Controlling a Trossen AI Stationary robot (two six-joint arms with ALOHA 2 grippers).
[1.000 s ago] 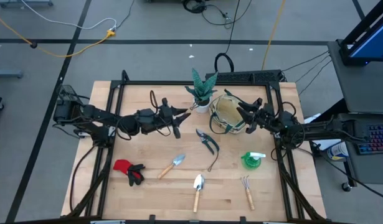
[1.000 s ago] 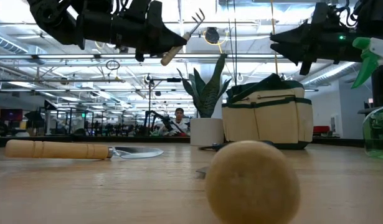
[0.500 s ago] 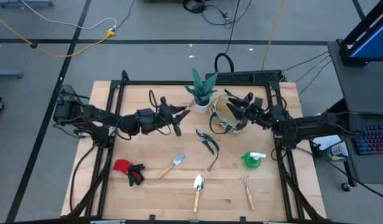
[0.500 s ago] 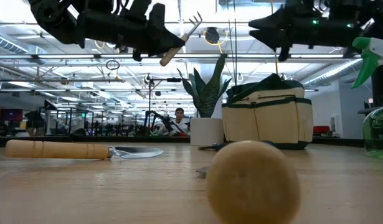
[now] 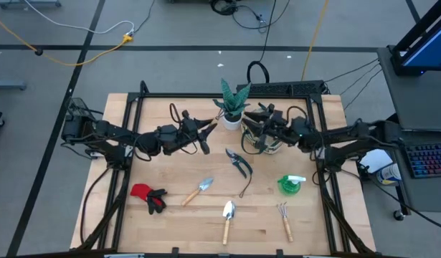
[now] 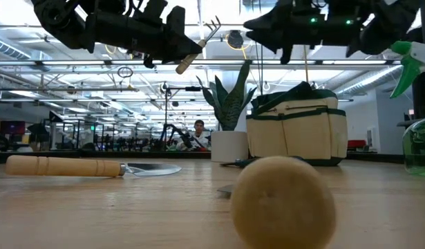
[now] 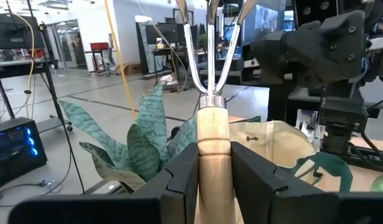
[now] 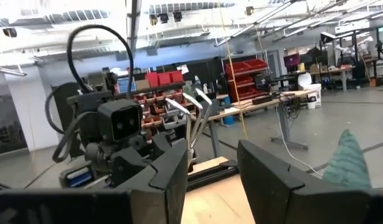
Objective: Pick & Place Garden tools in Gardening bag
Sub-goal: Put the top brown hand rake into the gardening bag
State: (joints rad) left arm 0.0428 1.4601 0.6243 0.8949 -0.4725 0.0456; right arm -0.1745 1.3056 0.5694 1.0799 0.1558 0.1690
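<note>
With fork [image 7: 211, 134] in left tool [image 7: 213, 167]

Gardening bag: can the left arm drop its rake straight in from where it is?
Probably not yet. The right gripper hovers over the gardening bag, blocking the opening, and the left gripper holding the rake sits left of the plant.

Pale, smooth turned wood for the fork handle [image 7: 213, 162], capped by a dull metal ferrule; bright, polished steel tines above. Matt black plastic on the left gripper [image 7: 213, 180] fingers. Beige woven cloth on the gardening bag [image 6: 297, 131] – dark green fabric trim. Glossy translucent green plastic for the spray bottle [image 5: 291, 184]. Light, matt wood-grain table [image 5: 170, 222] – lower centre.
</note>
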